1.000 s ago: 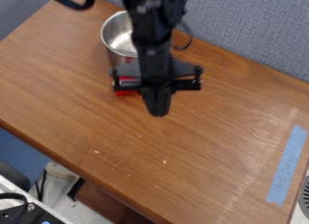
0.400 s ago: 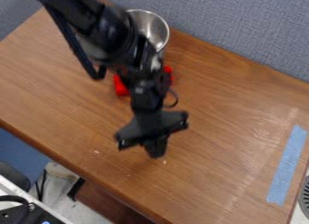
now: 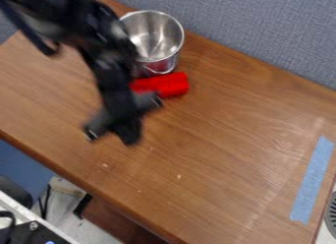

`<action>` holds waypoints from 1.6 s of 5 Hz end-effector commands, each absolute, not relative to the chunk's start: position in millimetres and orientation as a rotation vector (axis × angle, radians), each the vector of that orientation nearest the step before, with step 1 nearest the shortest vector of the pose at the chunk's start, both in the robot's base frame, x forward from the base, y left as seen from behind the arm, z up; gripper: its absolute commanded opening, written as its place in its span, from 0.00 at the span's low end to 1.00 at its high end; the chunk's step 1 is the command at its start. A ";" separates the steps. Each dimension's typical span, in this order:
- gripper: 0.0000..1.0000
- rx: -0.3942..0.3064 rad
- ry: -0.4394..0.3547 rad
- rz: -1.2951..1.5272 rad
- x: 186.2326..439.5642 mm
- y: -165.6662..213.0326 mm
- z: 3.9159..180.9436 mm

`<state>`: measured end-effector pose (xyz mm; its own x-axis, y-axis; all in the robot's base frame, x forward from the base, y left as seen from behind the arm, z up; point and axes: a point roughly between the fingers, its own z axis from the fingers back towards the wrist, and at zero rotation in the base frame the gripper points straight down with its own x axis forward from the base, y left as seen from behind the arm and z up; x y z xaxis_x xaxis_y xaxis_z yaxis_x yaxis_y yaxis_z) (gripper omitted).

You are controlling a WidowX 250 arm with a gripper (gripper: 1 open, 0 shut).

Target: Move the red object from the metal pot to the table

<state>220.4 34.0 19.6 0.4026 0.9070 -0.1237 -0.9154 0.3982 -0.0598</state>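
red object (image 3: 161, 86) lies flat on the brown worktop (image 3: 237, 130), just beside the metal pot (image 3: 147, 36), so the move out of the pot looks done. gripper (image 3: 128, 137) hangs low nearby, apart from the block, jaws closed on nothing.

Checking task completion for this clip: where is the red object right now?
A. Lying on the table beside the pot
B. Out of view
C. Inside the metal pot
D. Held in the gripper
A: the red object lies on the table just in front of the metal pot, apart from the gripper.
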 end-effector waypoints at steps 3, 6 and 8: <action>0.00 -0.091 0.028 1.173 222.0 -9.3 52.1; 0.00 -0.039 -0.021 1.292 218.7 -52.0 41.5; 0.00 0.013 0.020 1.486 201.1 -40.7 26.4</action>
